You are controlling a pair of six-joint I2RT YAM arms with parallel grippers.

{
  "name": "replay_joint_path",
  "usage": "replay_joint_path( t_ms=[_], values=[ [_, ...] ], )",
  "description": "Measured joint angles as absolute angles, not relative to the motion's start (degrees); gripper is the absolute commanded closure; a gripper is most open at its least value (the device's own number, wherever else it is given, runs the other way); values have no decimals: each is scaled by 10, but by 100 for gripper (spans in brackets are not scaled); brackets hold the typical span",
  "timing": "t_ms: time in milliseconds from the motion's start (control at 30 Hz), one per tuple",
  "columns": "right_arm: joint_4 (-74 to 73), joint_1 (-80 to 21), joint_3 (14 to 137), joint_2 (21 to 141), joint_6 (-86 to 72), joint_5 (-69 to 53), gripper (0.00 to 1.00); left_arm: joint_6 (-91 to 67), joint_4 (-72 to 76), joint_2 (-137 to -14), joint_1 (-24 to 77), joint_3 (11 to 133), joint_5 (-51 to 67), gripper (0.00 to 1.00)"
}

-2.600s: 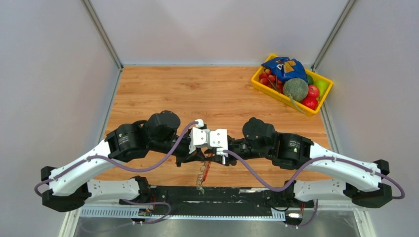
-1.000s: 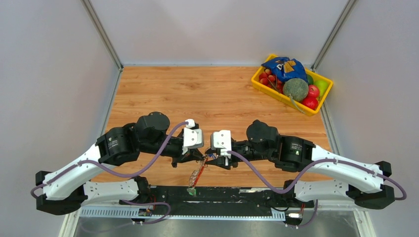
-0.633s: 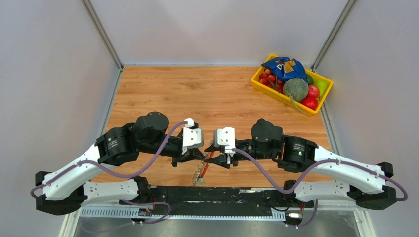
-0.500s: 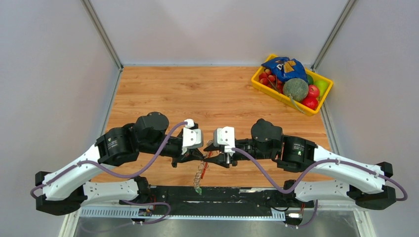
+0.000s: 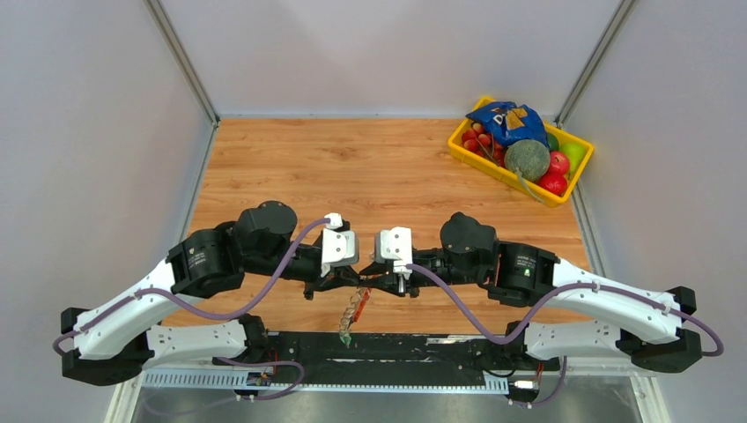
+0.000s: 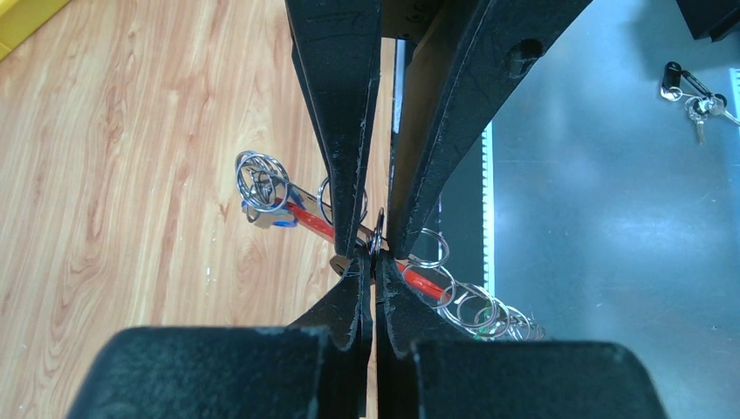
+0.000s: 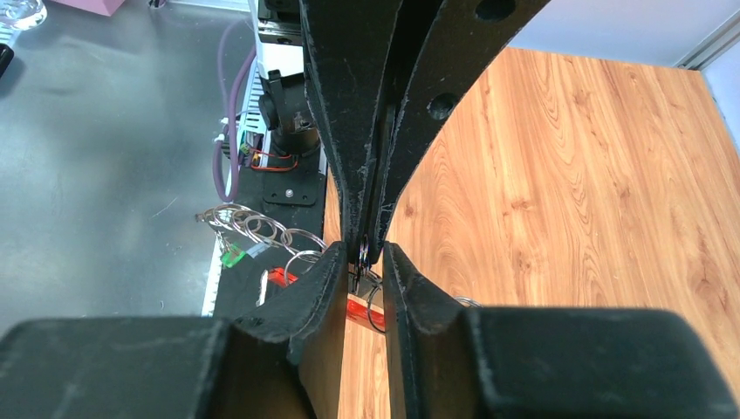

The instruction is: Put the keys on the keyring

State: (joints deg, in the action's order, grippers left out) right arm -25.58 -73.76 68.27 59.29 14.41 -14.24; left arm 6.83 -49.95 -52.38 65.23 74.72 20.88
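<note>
The left gripper (image 6: 370, 262) is pressed together on the thin silver ring of the keyring (image 6: 377, 243), holding it edge-on above the near edge of the wooden table (image 5: 379, 167). The grey strap (image 5: 352, 313) hangs below it with its red strip (image 7: 359, 310) and a chain of silver rings (image 6: 476, 310).

The right gripper (image 7: 365, 262) meets it tip to tip, its fingers a little apart on either side of the ring. Whether its pads bear on the metal cannot be told.

No key shows in either grip. Blue flecks beside a coil of rings (image 6: 262, 188) may be the blue-headed key. A small bunch of silver keys with a black fob (image 6: 674, 77) lies well apart on the grey surface.

The step looks like a two-handed regrip of the ring. It would go best if the right fingers close on bare rim beside the left fingertips, not over them. The ring's plane should stay in line with both pads. The left should let go only once the right pinch is firm.
</note>
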Motion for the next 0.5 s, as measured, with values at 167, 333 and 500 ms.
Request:
replay_joint_path(
  t_ms=[167, 333, 500],
  values=[
    [-255, -738, 683, 593, 142, -143, 76, 69, -499, -523, 652, 747, 209, 100],
    [-255, -738, 683, 593, 140, -143, 76, 68, -499, -523, 652, 747, 209, 100],
    [-254, -738, 683, 592, 139, -142, 75, 69, -498, -523, 652, 745, 209, 100]
  ],
)
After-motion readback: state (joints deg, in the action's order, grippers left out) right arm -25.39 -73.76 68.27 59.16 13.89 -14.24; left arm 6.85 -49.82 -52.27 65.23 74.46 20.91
